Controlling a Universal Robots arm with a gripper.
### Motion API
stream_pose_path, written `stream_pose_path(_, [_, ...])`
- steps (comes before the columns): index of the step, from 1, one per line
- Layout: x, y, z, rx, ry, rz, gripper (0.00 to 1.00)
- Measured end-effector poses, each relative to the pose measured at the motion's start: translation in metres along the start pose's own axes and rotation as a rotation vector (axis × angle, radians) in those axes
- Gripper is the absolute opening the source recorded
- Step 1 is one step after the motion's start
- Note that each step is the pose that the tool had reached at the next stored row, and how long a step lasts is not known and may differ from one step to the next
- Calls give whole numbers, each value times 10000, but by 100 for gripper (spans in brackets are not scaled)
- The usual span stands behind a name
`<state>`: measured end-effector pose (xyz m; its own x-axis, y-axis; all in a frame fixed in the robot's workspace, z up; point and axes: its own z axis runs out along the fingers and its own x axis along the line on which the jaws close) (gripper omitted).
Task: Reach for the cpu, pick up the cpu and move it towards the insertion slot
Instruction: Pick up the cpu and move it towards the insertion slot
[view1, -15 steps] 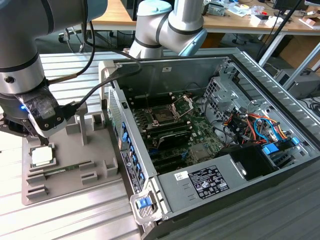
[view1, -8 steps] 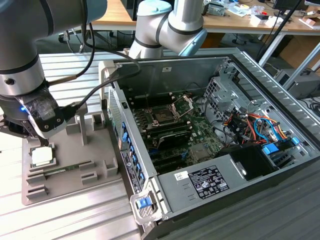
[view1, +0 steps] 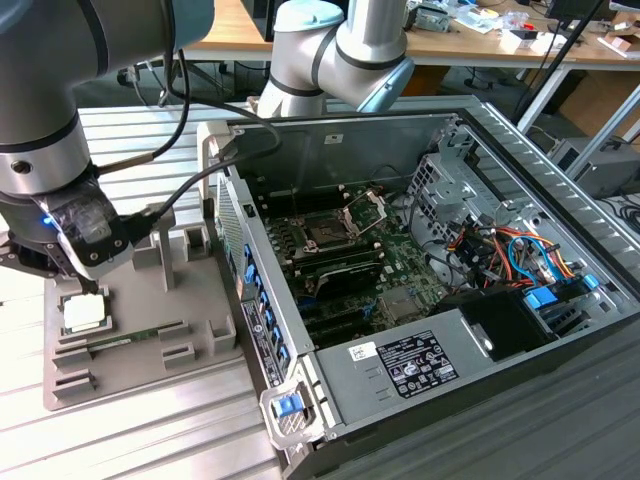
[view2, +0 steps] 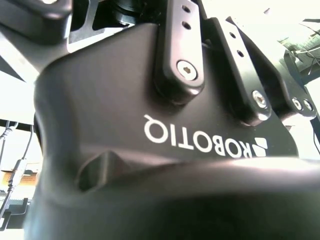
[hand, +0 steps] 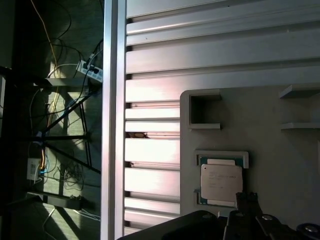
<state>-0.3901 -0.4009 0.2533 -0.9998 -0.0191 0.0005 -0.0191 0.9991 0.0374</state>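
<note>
The cpu (view1: 85, 312) is a small square chip with a silvery top, lying flat in a recess of a grey holder tray (view1: 150, 375) at the exterior view's left. My gripper (view1: 65, 283) hangs just above it, shut, with nothing held. In the first wrist view the cpu (hand: 221, 182) lies in its pocket, and one dark fingertip (hand: 246, 200) stands close by its edge. The insertion slot (view1: 325, 232) is a dark square socket with a raised silver bracket on the green board inside the open computer case. The gripper's black body (view2: 165, 125) is seen close up in the second wrist view.
A thin green memory stick (view1: 125, 341) lies on the tray beside the cpu. The case wall (view1: 250, 300) stands between tray and board. Cables (view1: 500, 250) and a power supply (view1: 420, 362) crowd the case's right. The ribbed metal table (hand: 200, 50) extends around the tray.
</note>
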Motion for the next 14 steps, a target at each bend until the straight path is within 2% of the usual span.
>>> stream_pose_path(12, [0, -1, 30, 0, 0, 0, 11])
stream_pose_path(14, [0, -3, 73, 2, 0, 0, 11])
